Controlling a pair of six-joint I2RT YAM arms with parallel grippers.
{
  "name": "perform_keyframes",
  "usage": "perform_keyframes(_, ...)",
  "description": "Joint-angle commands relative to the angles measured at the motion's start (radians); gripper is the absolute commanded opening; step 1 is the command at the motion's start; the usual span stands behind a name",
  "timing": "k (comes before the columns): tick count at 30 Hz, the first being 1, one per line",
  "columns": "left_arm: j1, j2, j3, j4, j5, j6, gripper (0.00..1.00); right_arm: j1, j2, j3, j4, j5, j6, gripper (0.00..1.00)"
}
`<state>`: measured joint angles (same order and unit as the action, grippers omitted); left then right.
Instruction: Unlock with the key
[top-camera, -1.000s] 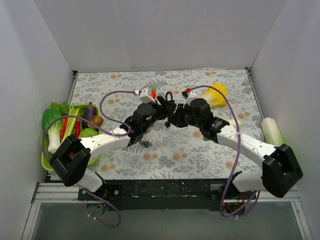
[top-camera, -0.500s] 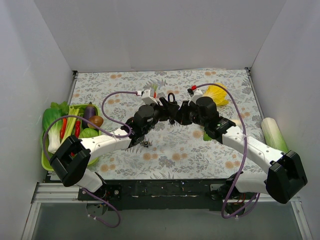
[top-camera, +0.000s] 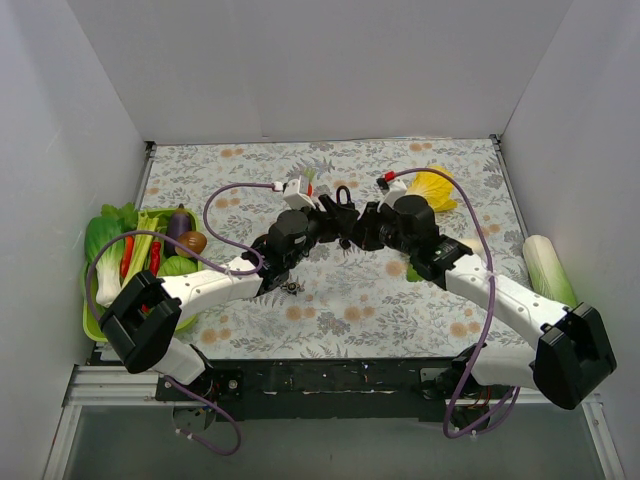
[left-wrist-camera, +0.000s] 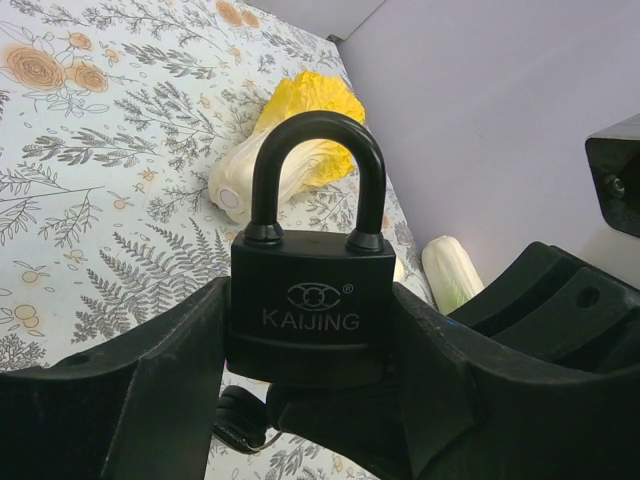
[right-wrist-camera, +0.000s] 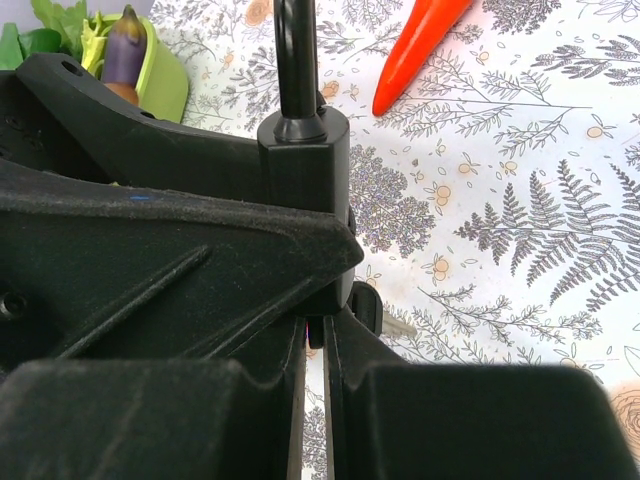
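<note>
The padlock (left-wrist-camera: 310, 300) stands upright with its shackle closed, gripped by the body between the jaws of the left gripper (left-wrist-camera: 308, 345) above the bench (top-camera: 380, 300). In the last second the right gripper (right-wrist-camera: 314, 345) has drawn in beneath it and settled. Its jaws are nearly pressed together on what seems to be the key (right-wrist-camera: 366, 303), mostly hidden. Insertion looks begun; the turn remains.

From up high behind the arms (top-camera: 210, 285), one camera takes in the whole table (top-camera: 350, 310). The two wrist cameras sit right up close, facing each other across the padlock (left-wrist-camera: 310, 300), which all three views share.
</note>
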<state>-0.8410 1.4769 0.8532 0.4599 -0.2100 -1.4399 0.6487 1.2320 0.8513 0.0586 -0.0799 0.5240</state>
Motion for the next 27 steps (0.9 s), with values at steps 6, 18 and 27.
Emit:
perform_keyframes(6,-0.064,-0.052,-0.029,-0.118,0.152,0.015,0.0,-0.078,-0.104,-0.035,0.402,0.25,0.022,0.01)
perform_keyframes(18,-0.064,-0.041,-0.028,-0.104,0.187,0.013,0.0,-0.095,-0.201,-0.169,0.576,0.261,0.034,0.01)
perform_keyframes(27,-0.066,-0.027,-0.025,-0.101,0.202,0.016,0.0,-0.095,-0.215,-0.192,0.606,0.253,0.034,0.01)
